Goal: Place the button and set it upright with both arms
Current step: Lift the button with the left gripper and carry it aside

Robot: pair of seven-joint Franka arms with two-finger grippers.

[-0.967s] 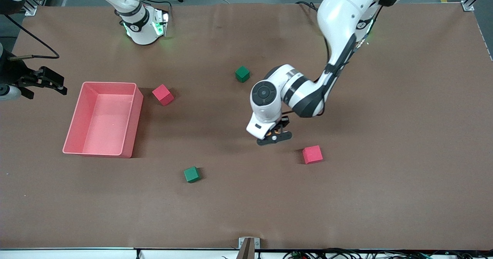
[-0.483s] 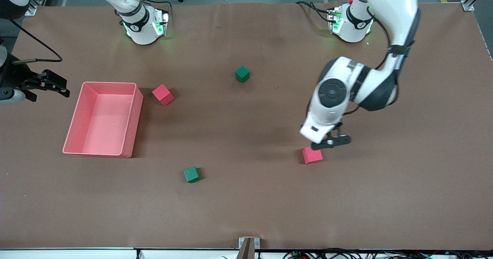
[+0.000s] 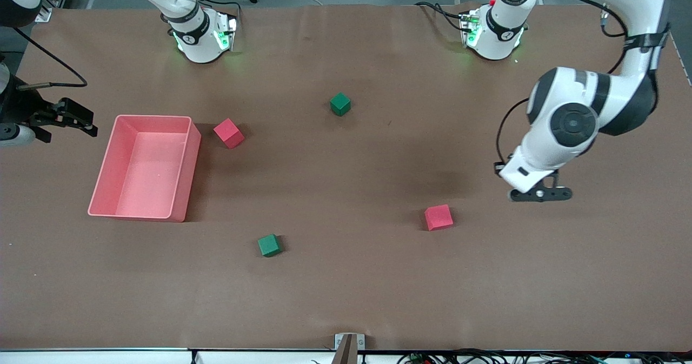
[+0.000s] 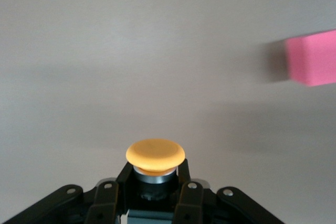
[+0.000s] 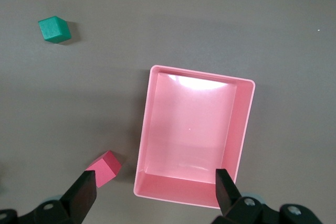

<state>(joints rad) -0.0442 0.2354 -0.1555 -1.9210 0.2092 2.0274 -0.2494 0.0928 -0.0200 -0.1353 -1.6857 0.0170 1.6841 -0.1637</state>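
So the left gripper (image 3: 540, 193) is up over bare brown table toward the left arm's end, at about 3 o'clock of the red cube (image 3: 438, 217), pinching the tiny orange-capped push-button (image 4: 155, 156) by its black body. The right gripper (image 5: 156, 192), spread wide, waits above the pink plastic bin (image 5: 242, 129).

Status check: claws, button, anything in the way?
Left claw shut on button, above bare table near red cube. Right claw open, waiting over pink bin. Nothing obstructing.
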